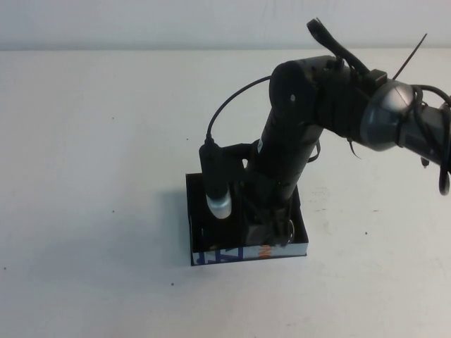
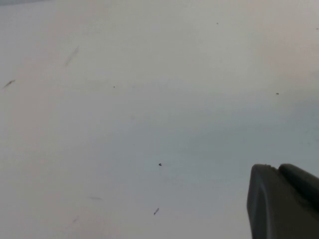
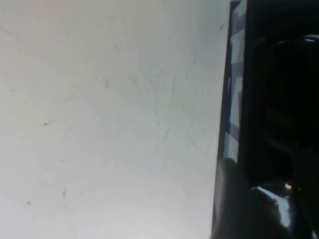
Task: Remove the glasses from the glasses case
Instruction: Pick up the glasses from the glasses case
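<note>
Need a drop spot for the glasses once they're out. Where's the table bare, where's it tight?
Bare table all along the robot's left of the glasses case, plus the strip between case and near edge. Crowded: inside the case, where the right gripper reaches in; glasses not discernible there. Left gripper hovers over bare table, absent from the high view.

I see my black right gripper point(image 1: 271, 229) inside the black glasses case point(image 1: 199, 204), whose near wall is white, blue and orange, on the white table point(image 1: 91, 141).
</note>
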You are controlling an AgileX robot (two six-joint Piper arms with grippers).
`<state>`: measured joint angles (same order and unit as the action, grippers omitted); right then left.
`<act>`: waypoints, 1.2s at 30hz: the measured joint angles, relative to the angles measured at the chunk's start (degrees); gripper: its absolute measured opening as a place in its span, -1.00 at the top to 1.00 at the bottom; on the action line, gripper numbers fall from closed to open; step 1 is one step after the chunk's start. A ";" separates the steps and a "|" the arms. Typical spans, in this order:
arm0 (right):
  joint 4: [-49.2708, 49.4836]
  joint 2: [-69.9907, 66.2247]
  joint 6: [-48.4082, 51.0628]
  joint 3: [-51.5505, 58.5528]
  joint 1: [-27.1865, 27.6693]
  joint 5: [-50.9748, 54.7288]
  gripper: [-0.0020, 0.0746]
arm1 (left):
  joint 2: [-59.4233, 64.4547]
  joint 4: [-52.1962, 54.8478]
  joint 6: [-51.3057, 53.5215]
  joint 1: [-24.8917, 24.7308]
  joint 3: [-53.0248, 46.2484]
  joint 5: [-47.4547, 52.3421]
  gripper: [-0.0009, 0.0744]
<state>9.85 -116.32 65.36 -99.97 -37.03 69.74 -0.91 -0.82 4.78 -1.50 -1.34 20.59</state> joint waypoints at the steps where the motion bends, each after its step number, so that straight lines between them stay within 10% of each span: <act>1: -0.17 -0.29 0.00 0.00 0.00 0.00 0.27 | 0.00 0.00 0.00 0.00 0.00 0.00 0.99; 36: -3.02 -6.06 -4.68 -0.08 0.46 -7.58 0.15 | 0.00 0.00 0.00 0.00 0.00 0.00 0.99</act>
<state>6.83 -122.38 60.67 -100.04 -36.57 62.16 -0.91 -0.82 4.78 -1.50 -1.34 20.59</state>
